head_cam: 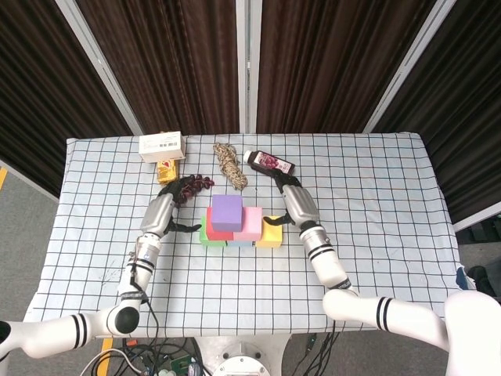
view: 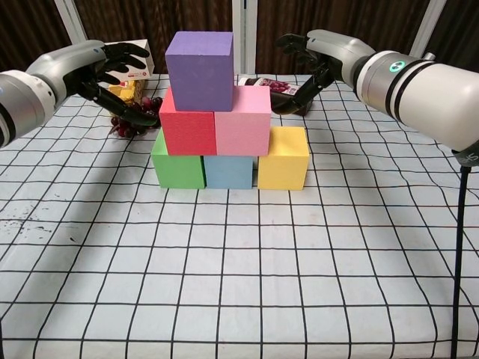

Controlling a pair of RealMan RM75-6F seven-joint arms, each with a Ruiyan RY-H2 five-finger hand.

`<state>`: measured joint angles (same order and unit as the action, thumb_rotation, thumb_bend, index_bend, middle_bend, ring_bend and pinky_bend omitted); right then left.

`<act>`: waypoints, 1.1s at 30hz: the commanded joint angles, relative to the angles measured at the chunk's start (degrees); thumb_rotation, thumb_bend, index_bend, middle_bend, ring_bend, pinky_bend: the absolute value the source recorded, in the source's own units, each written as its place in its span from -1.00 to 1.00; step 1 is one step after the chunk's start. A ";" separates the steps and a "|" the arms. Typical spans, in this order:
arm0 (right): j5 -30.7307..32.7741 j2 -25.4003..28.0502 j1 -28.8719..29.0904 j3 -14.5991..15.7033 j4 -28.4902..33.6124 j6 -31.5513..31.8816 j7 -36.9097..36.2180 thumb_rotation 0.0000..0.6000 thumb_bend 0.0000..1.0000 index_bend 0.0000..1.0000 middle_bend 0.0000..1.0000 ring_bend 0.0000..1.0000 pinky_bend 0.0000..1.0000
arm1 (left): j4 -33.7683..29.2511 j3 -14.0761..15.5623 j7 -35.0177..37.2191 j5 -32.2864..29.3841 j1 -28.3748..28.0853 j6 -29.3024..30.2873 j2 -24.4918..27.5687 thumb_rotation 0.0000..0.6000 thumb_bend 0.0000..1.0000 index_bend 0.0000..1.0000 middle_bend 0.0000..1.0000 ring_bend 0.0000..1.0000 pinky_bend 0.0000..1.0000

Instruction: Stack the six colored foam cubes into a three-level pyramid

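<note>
Pyramid [view: 224,123] stands complete; left hand [view: 112,78] and right hand [view: 310,63] flank it, fingers wide, holding nothing

Cube pyramid [view: 224,123] sits mid-table [view: 299,262] (hands [view: 120,75] flanking it).

A purple cube [view: 199,70] tops the pyramid, an open-fingered robot hand [view: 112,78] on each side.

The purple cube [view: 199,70], red cube [view: 188,130] and pink cube [view: 243,130] looked like matt, finely grained foam. The tablecloth [view: 247,262] was soft checked cloth (slightly wrinkled). The right arm's shell [view: 419,86] was smooth glossy white plastic; the small bottle [head_cam: 268,162] shone; the coiled rope [head_cam: 229,164] looked rough and fibrous.
</note>
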<state>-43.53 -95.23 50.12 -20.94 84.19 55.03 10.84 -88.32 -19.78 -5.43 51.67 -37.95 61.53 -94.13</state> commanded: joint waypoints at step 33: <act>5.78 -3.12 -0.21 3.21 -11.07 -3.64 4.97 1.00 -0.72 -1.00 -1.00 -1.00 -1.00 | 13.40 4.99 13.31 12.84 10.44 6.74 7.55 1.00 -1.00 -0.82 -0.92 -0.96 -0.82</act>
<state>-37.79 -98.10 49.74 -17.62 73.36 51.27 15.60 -75.13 -14.78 7.67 64.33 -27.59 68.36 -86.56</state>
